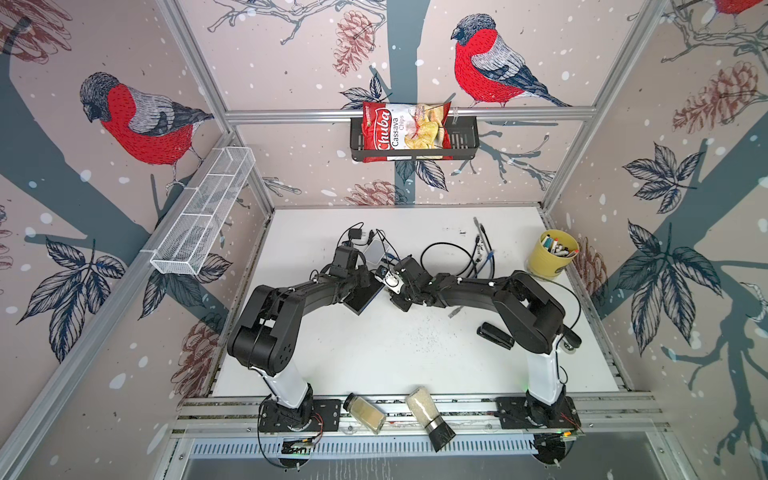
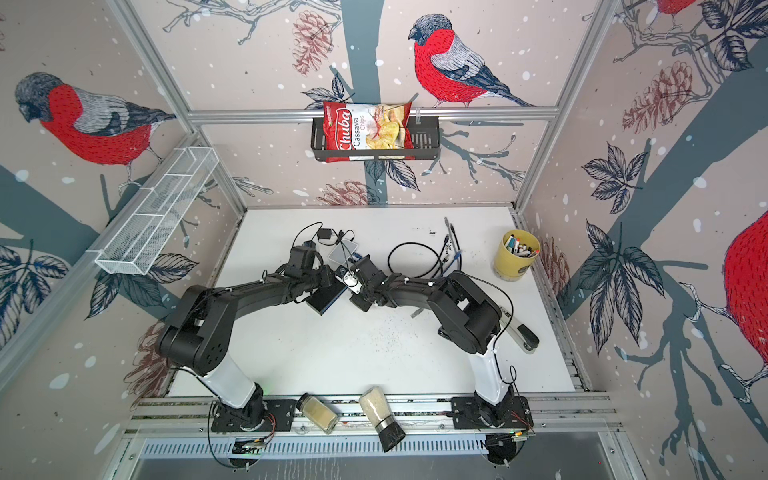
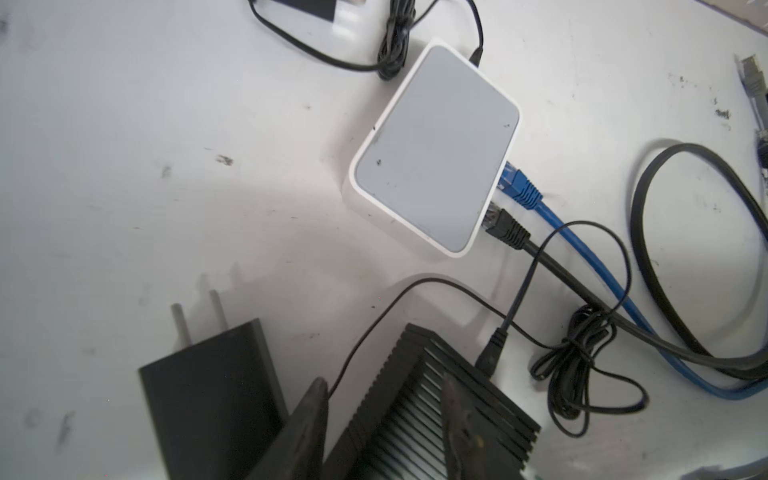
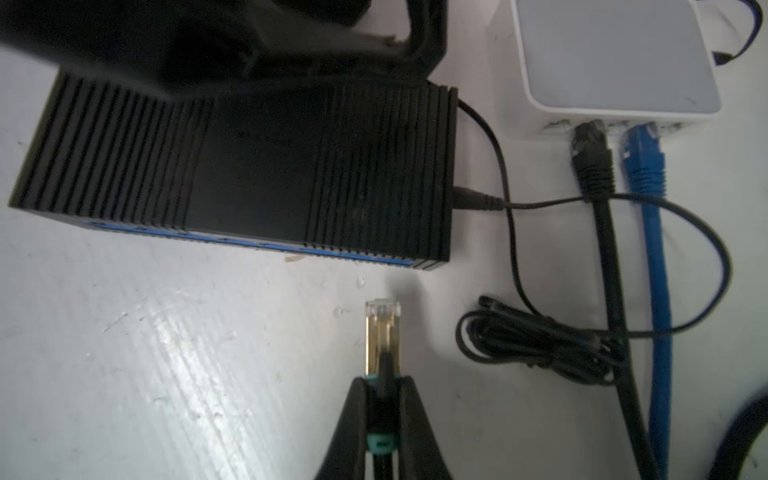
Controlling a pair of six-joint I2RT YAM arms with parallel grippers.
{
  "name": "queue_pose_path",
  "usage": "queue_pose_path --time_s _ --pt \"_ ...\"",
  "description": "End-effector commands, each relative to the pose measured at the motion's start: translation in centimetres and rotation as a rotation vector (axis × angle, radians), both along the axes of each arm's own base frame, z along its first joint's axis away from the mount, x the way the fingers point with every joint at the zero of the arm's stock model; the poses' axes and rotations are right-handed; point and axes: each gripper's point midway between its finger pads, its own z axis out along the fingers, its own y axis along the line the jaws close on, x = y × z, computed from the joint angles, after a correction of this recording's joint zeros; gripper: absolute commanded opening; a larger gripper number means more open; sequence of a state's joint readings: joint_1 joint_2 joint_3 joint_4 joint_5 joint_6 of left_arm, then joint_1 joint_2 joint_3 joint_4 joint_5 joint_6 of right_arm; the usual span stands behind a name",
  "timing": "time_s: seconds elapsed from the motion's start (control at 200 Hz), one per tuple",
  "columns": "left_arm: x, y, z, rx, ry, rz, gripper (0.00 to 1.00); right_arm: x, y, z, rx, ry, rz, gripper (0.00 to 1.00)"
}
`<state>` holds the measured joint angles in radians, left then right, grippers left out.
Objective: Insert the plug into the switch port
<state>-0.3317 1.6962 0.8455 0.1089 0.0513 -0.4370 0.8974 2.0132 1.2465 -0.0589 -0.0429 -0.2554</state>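
The right claw (image 4: 382,388) is clenched on the teal collar of the plug (image 4: 383,328), whose clear tip points at the blue port face of the switch (image 4: 249,166) but stands apart from it, bare table between. The left claw (image 3: 382,419) sits half-spread at the switch's end, one finger (image 3: 459,415) over its ribbed top; whether it truly grips I cannot tell. In a top view the switch (image 1: 368,299) lies mid-table, the white box (image 1: 376,251) at its 12 o'clock and the right arm reaching in from 3 o'clock.
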Motion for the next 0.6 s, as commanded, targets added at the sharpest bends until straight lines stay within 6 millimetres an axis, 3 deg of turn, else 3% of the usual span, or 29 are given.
queue_pose_path --time_s 0.0,0.595 --pt "0.3 -0.6 -0.1 -0.029 -0.004 -0.017 0.44 -0.6 0.0 -0.5 -0.015 0.050 -0.006 0.02" --pt "-0.7 -1.9 -1.2 -0.124 0.010 -0.050 0.43 0.1 1.6 -0.9 -0.012 0.076 -0.006 0.02"
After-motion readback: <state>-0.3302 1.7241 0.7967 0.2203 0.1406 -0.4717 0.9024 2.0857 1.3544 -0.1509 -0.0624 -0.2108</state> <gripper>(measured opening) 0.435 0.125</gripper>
